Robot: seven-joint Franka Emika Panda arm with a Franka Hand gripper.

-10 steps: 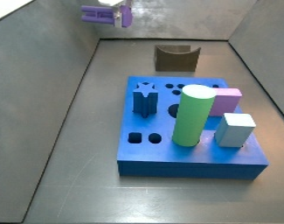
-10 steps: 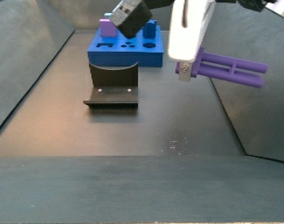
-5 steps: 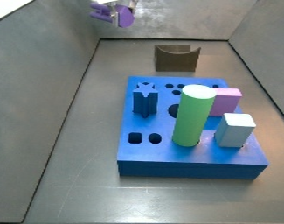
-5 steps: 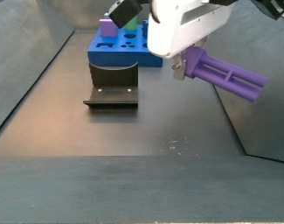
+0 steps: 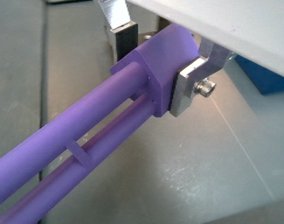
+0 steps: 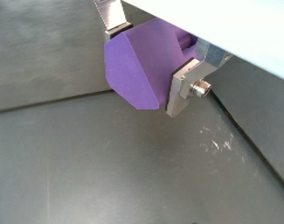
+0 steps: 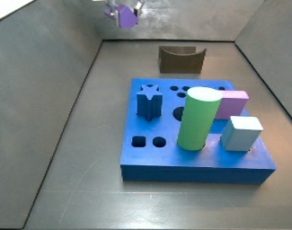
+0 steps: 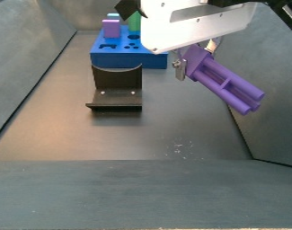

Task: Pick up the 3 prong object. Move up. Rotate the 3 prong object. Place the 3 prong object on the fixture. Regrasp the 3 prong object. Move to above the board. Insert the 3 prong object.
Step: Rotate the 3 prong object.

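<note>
Dark grey floor, matt and lightly scuffed, enclosed by plain grey walls.

Gripper (image 8: 194, 65): raised well above the floor, near the far end of the enclosure in a side view (image 7: 121, 11). Both wrist views show the fingers (image 5: 123, 39) closed on the blocky end of the 3 prong object (image 5: 103, 131), silver plates pressed against opposite faces.

Change noted: a second ago the piece lay roughly level in the grip; it has now swung round sideways, still roughly level. It sits no higher in the side view. Judgement: lift complete, rotation under way, placing on the fixture not yet begun.

The fixture (image 7: 181, 59) stands unoccupied near the far wall of the floor, between that wall and the board (image 7: 196, 154). It is a dark block with a curved notch.

Materials: the piece is smooth light-purple plastic, with parallel bars joined by thin cross-ribs. The board is glossy blue with shaped holes; it carries a green cylinder (image 7: 198, 119), a pink block (image 7: 234, 102), a pale block (image 7: 243, 132) and a dark blue star peg (image 7: 148, 101). Prong tips are probably out of frame in the wrist views.
</note>
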